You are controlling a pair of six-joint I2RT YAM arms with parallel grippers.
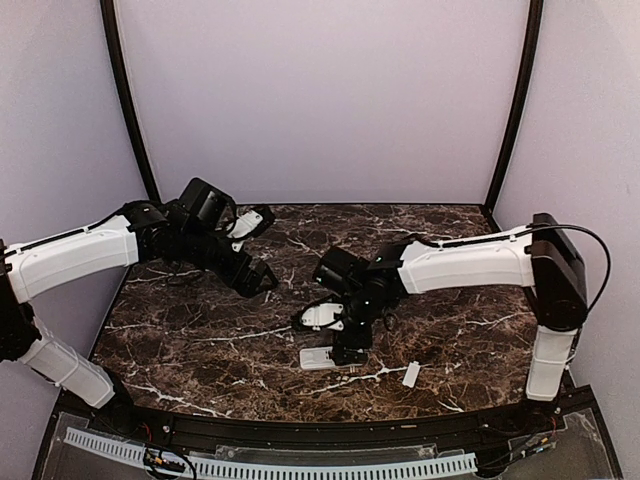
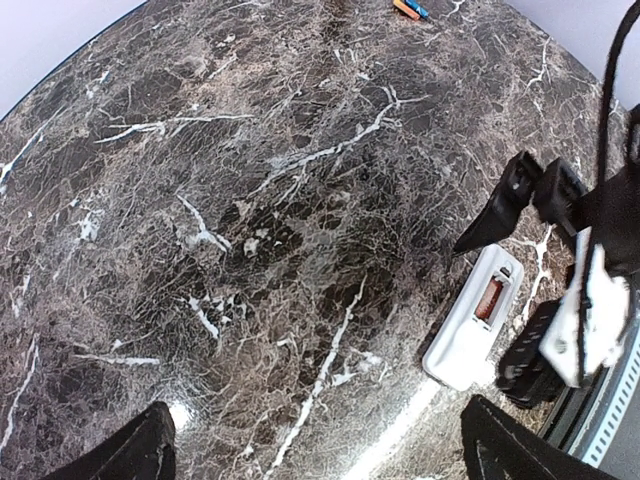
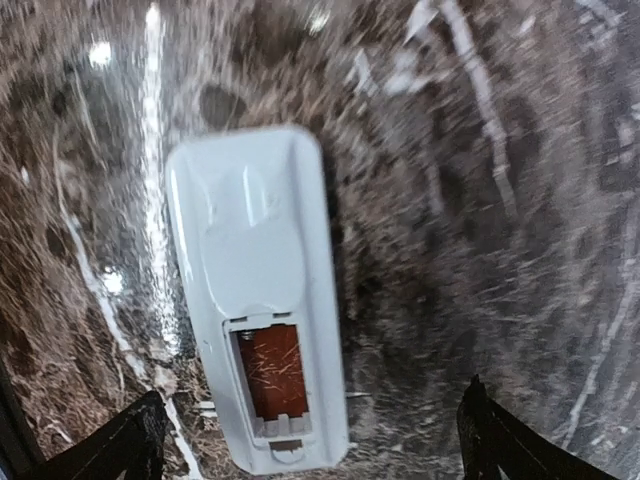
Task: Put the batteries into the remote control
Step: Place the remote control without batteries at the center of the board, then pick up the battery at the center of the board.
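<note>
The white remote control [image 3: 255,270] lies on the marble with its back up and its battery bay uncovered. The bay is empty, with a red-brown bottom, also seen in the left wrist view. My right gripper [image 3: 310,452] is open just above the remote's bay end [image 1: 318,359], with a finger on each side and neither touching it. Two batteries, one orange and one blue, lie loose far off on the table. My left gripper [image 2: 315,462] is open and empty, held over bare marble to the left of the remote [image 2: 472,320].
A small flat white cover piece [image 1: 411,374] lies to the right of the remote near the front edge. The right arm [image 1: 470,262] reaches in from the right and the left arm [image 1: 80,255] from the left. A black rail [image 1: 300,432] borders the table's near edge.
</note>
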